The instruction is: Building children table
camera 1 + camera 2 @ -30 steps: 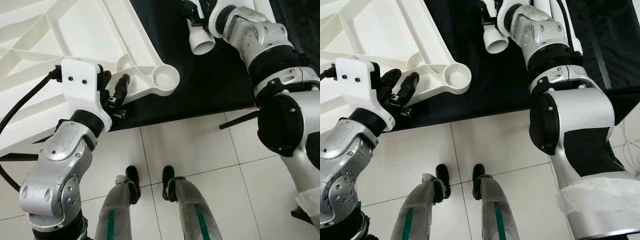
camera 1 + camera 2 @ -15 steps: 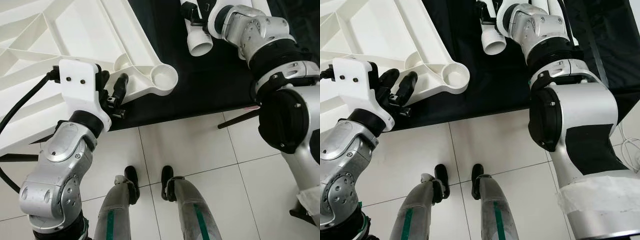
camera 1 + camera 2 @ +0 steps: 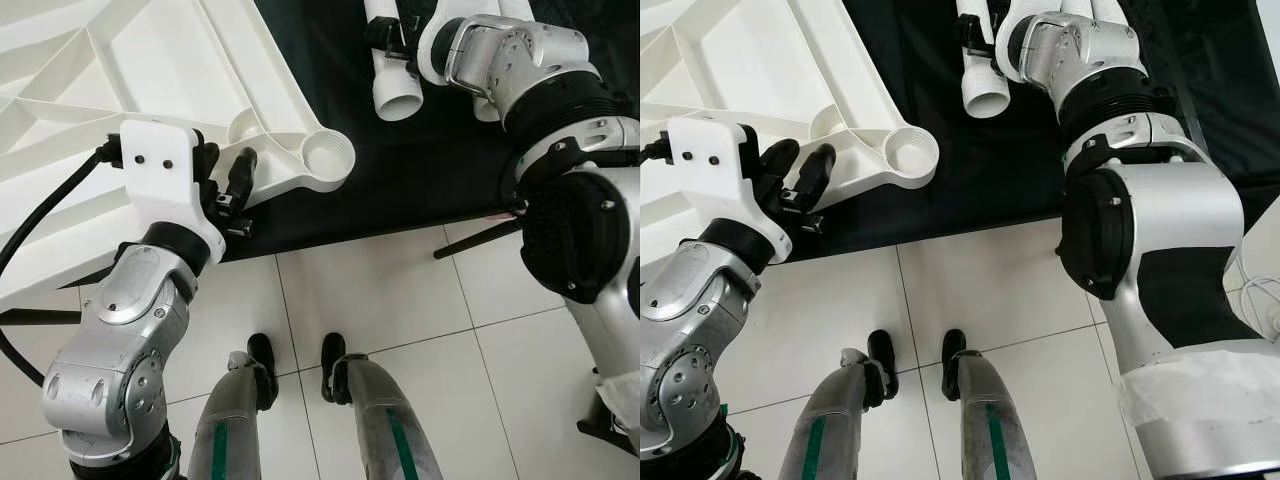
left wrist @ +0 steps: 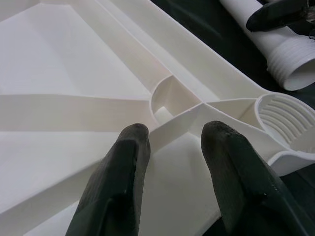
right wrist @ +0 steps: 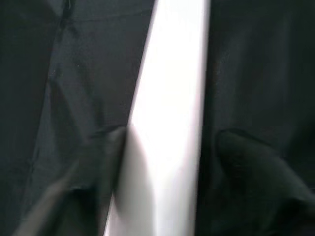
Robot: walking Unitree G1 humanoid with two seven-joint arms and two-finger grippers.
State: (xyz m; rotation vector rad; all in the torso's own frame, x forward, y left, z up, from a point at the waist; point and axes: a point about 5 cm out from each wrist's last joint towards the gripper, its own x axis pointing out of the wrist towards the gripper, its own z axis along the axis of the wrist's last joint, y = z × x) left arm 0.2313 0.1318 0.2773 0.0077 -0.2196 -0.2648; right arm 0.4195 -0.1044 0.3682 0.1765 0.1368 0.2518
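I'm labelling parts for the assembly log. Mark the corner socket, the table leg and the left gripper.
Corner socket [image 3: 329, 158], left eye view, on its round cup.
Table leg [image 3: 398, 95], left eye view, near its open threaded end.
Left gripper [image 4: 172, 157], left wrist view, midway between its fingertips.

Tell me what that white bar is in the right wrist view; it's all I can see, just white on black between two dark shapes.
Observer: It's a white table leg, a tube with a threaded open end, between the right gripper's open fingers over a black mat.
Operator: What does it join to?
Observer: Probably the round socket at the corner of the upturned white tabletop; leg and socket are apart.
Operator: Is the other arm helping?
Observer: The left gripper has its fingers open astride a rib of the tabletop, close to that socket.
Operator: Any more legs?
Observer: Another white tube lies by the right arm.
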